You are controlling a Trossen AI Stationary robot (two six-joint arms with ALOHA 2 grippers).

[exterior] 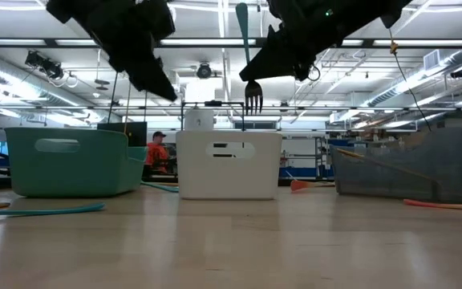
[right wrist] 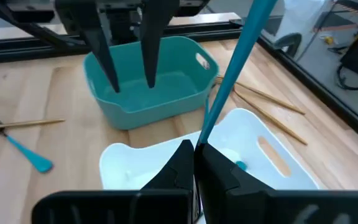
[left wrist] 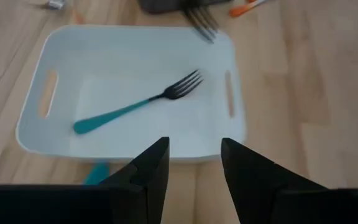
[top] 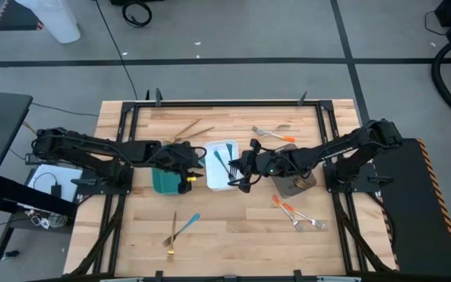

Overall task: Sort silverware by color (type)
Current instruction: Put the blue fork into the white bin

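Observation:
A white tray (top: 227,182) stands mid-table between a teal tray (top: 163,182) and a grey-brown tray (top: 294,185). One blue-handled fork (left wrist: 135,106) lies flat in the white tray. My right gripper (right wrist: 195,149) is shut on a second blue-handled fork (exterior: 252,95), which hangs tines down above the white tray (exterior: 229,164). My left gripper (left wrist: 194,152) hovers open with nothing between its fingers, over the white tray's side nearest the teal tray (right wrist: 148,87). More silverware lies scattered on the table. My right gripper pinches the fork's blue handle (right wrist: 211,122) between its two fingers, low on the handle toward the tines. The fingers come from the table's right side, slanting down, and lie across the handle. The fork is lifted clear and stands nearly upright, handle up (exterior: 242,24), tines down.
Orange-handled forks lie far right (top: 274,135) and near right (top: 294,213). A blue-handled piece and a gold one (top: 180,229) lie near the front, and thin gold pieces (top: 190,129) at the far left. My left gripper (right wrist: 129,56) hangs close to the right one, at the white tray's side nearest the teal tray.

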